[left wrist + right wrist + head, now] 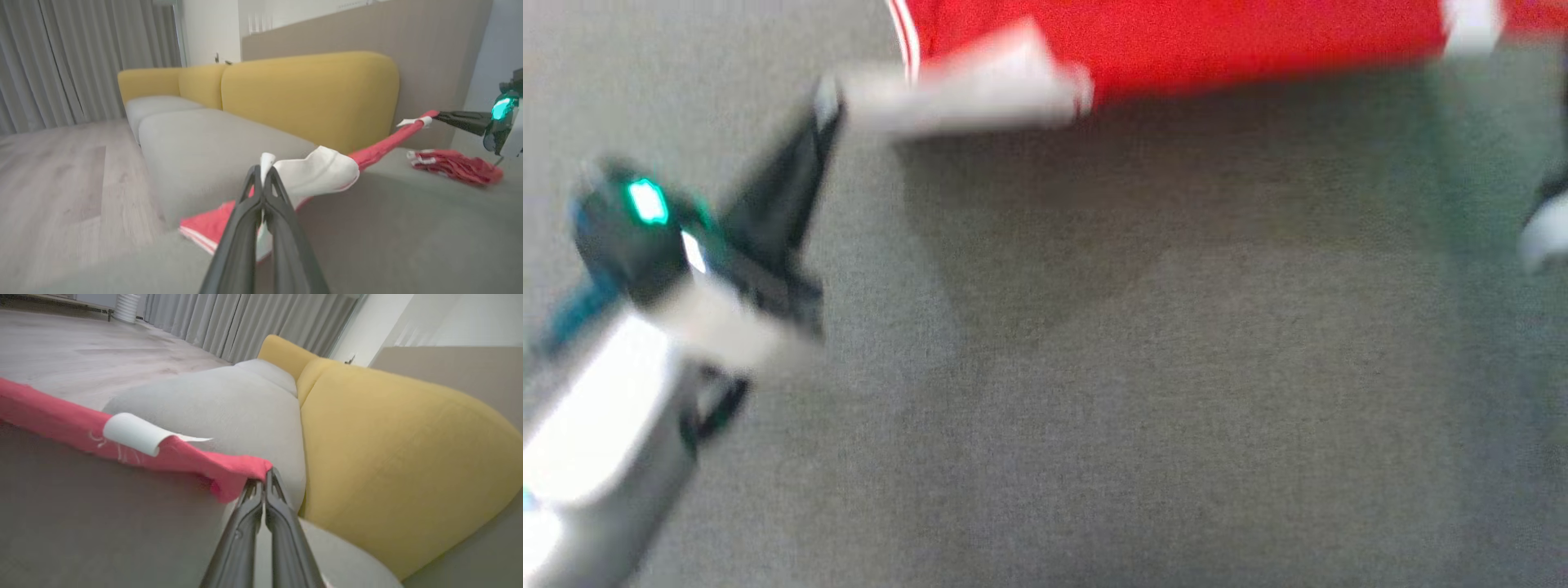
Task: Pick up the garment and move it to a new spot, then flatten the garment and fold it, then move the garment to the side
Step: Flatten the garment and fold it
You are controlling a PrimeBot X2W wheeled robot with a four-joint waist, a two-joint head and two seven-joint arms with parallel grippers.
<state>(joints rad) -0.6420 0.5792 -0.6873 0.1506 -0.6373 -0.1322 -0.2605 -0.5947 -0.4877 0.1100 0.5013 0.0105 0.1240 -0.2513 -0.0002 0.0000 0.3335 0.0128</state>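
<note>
Big sofa at the back: mustard-yellow rounded backrest, pale grey seat cushions, soft matte fabric. In front, a flat grey felt-like surface w/ a broad shadow on it. Over that, the garment: red cloth, white striped trim, white panel at the L end. It's stretched into a long band, long axis running L-to-R across the top of the head view, held up off the grey btwn the two arms. A red striped bunch lies on the grey near the R end; can't tell if it's the same piece. Left gripper, slim dark fingers, pinched tight on the white end. Right gripper, tips together, clamped on the red end. Small white label curls off the band.
</note>
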